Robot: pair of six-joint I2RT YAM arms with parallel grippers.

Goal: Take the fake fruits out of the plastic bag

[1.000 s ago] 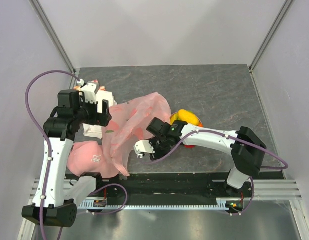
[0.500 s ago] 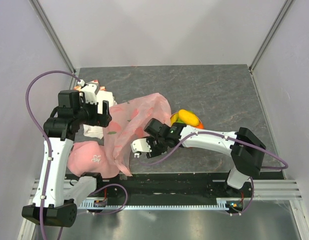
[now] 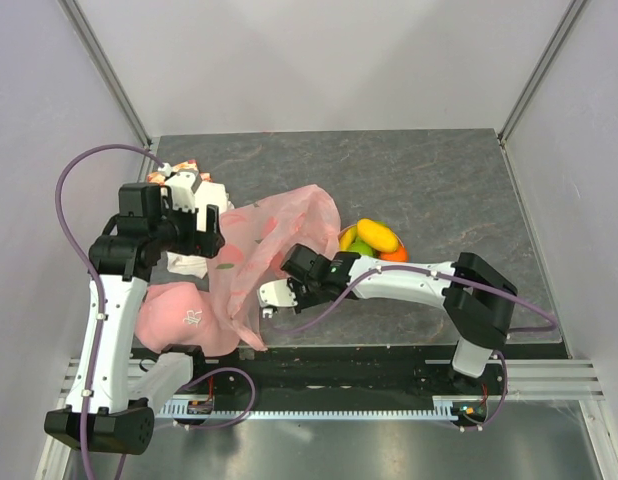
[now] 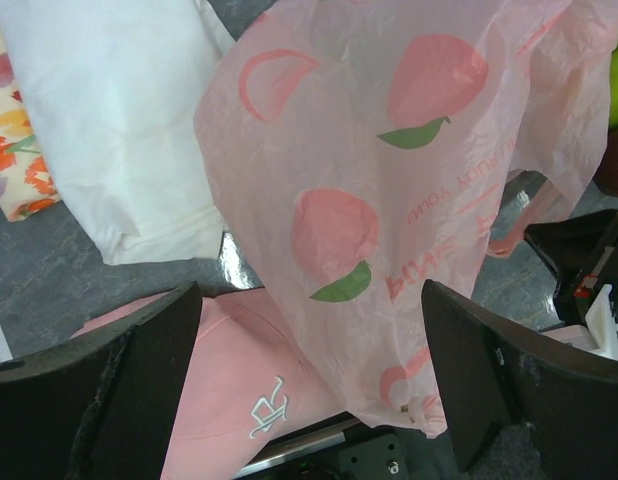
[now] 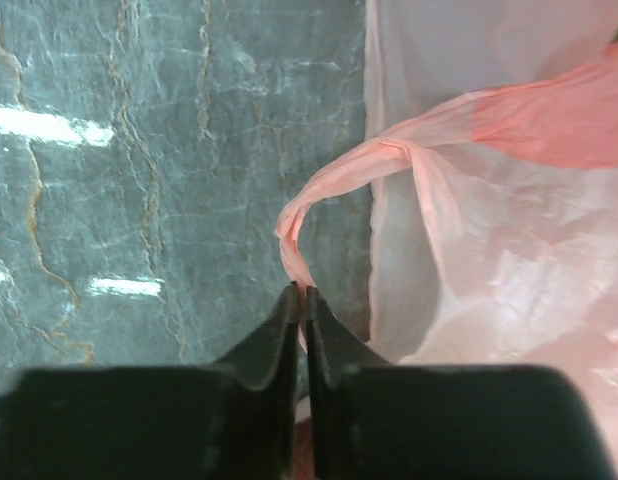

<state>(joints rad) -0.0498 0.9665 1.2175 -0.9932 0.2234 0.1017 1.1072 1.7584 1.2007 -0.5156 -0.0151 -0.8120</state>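
Plastic bag point(image 3: 259, 250), pale pink and crumpled, lies on the dark surface point(image 3: 439, 180) between the two arms. The right claw point(image 5: 301, 292) is pinched tight on a twisted handle loop point(image 5: 319, 200) at the bag's near edge. The left claw point(image 4: 309, 290) hangs above the bag with its jaws wide apart, holding nothing. The fake fruits point(image 3: 374, 240), yellow, green and orange, cluster just beside the bag's right side.
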